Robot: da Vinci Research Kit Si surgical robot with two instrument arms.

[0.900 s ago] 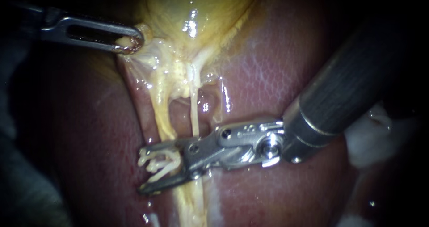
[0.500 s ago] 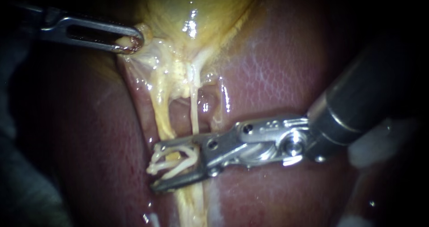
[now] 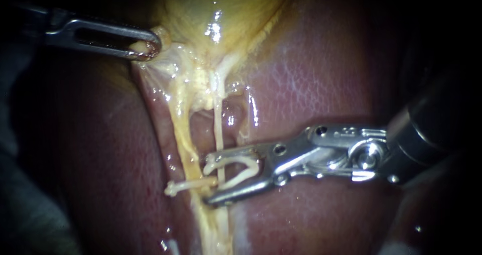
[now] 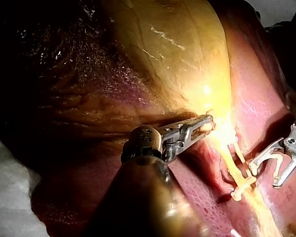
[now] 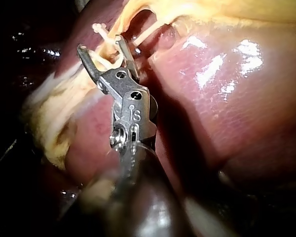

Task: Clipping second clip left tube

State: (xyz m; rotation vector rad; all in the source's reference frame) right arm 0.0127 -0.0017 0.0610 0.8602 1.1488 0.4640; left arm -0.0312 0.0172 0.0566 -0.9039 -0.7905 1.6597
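Note:
My left instrument [image 3: 145, 48] comes in from the upper left, jaws shut on a fold of the yellow gallbladder [image 3: 216, 9] and holding it up; it shows too in the left wrist view [image 4: 202, 126]. Two pale tubes run down from there. The left tube [image 3: 181, 134] carries a closed white clip [image 3: 188, 185]. My right instrument [image 3: 207, 179] lies to the right of that clip. Its jaws stand apart with an open white clip [image 3: 241, 167] seated between them. The thin right tube [image 3: 218, 129] crosses this gap. The right wrist view shows the same jaws [image 5: 99, 47].
Red-brown liver [image 3: 301, 74] surrounds the tubes on both sides. The right instrument's dark shaft [image 3: 432, 129] fills the right edge. A white cloth [image 4: 10, 187] lies beside the liver in the left wrist view.
My right instrument has drawn back to the right with the open clip, off the left tube and onto the line of the thin tube. The closed clip stays on the left tube. My left instrument holds still.

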